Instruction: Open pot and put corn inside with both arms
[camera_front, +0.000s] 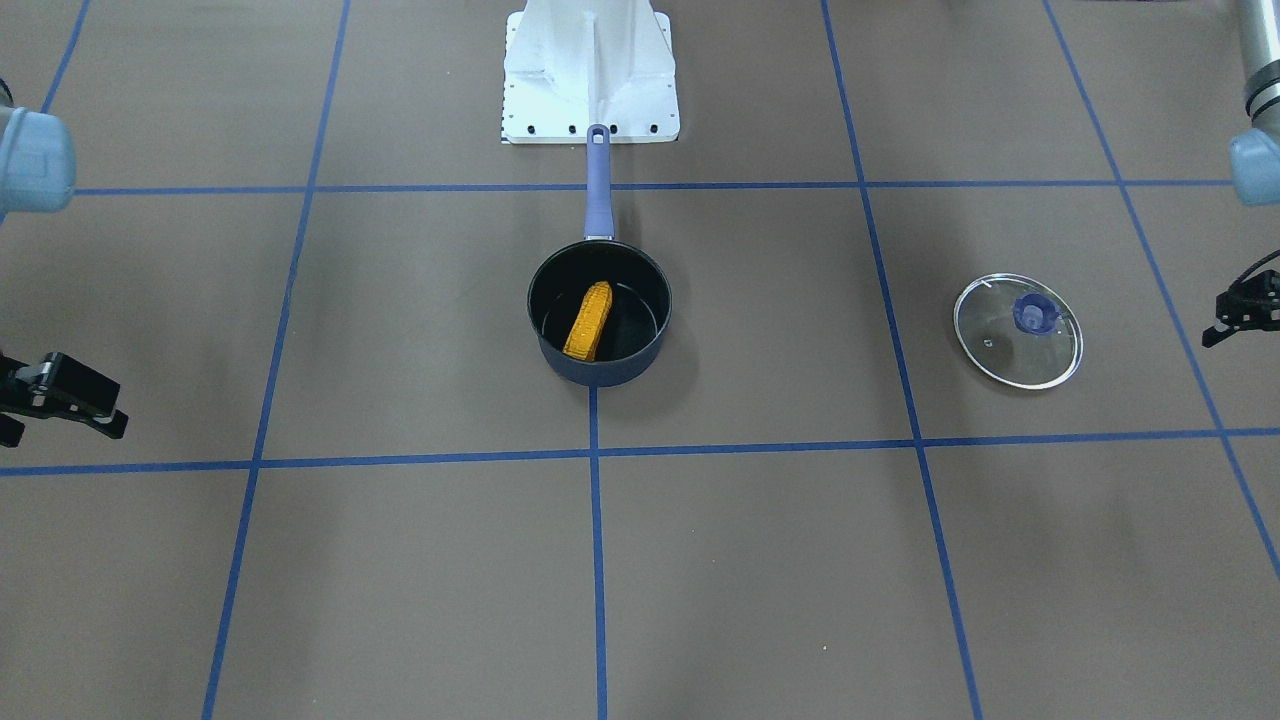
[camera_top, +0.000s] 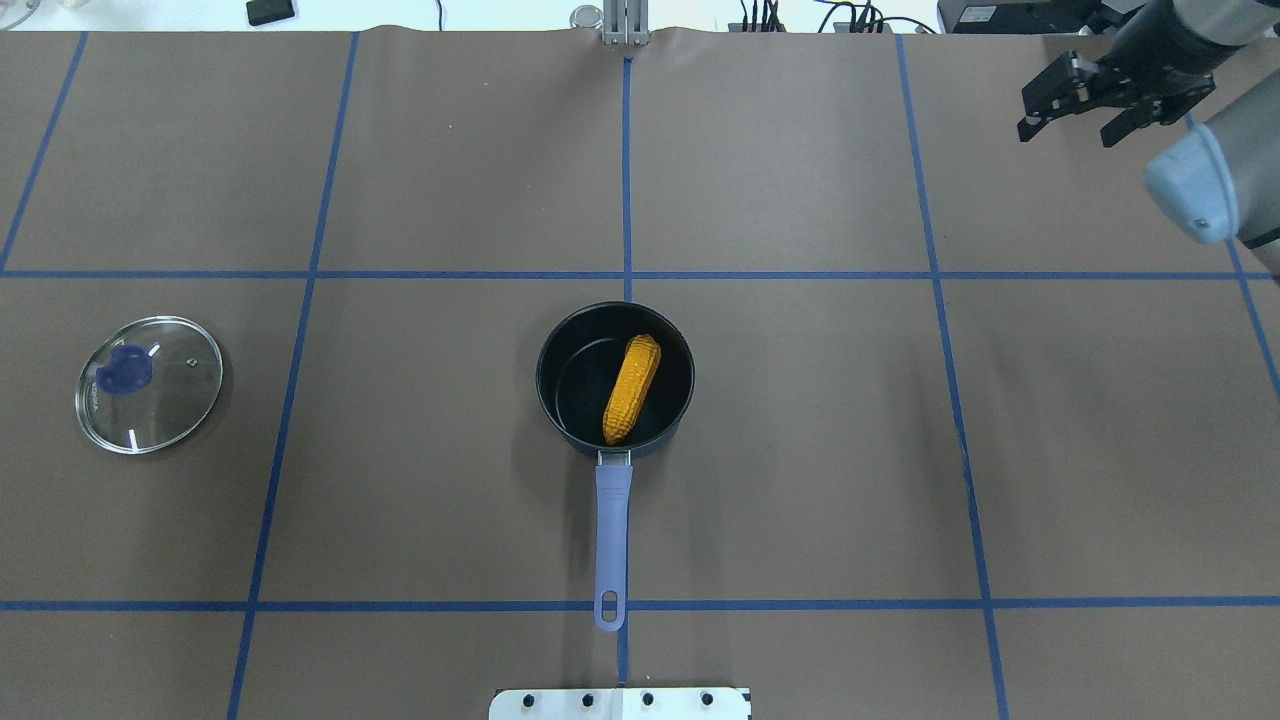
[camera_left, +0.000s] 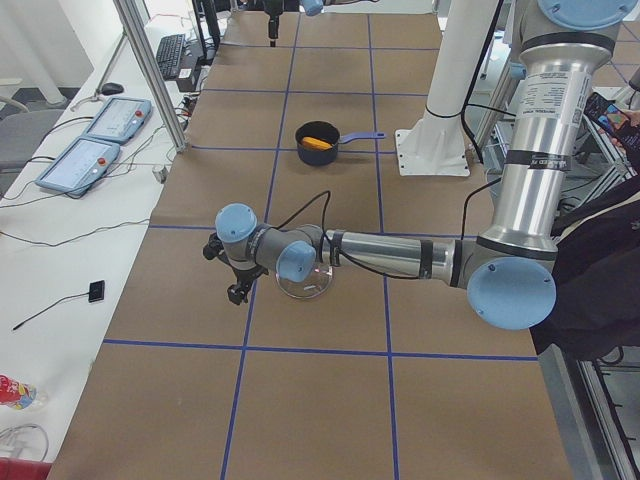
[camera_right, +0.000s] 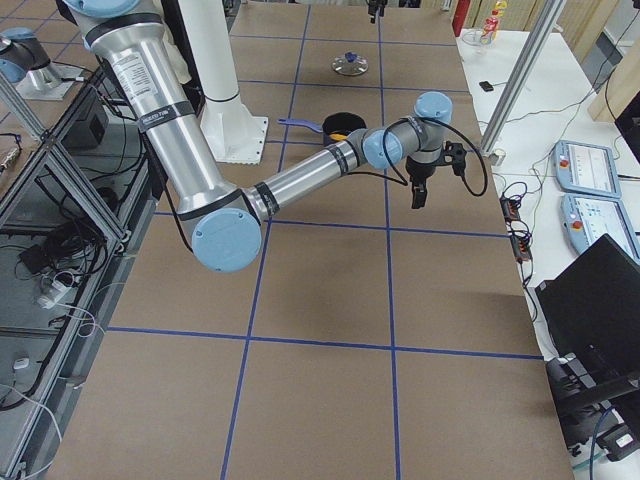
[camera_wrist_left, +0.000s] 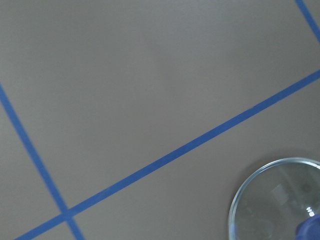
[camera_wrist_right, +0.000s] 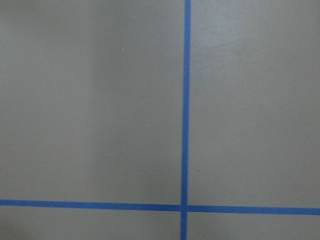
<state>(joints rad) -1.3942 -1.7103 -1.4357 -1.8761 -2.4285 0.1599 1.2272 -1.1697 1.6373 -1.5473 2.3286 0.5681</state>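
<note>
Pot (camera_top: 572, 352) with corn (camera_top: 632, 390) inside, lid (camera_top: 165, 400) apart

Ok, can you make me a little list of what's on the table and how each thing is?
pot: open, middle of the table, handle toward the robot base
corn: lying inside the pot
lid: off, flat on the table, robot's left side
left claw: apart from the lid, open
right claw: open, empty, far on robot's right

A clear glass lid (camera_top: 150, 385) with a blue knob lay flat near the desk's (camera_top: 820, 480) left edge. Blue tape lines (camera_top: 460, 274) crossed the desk's brown surface in a grid.
</note>
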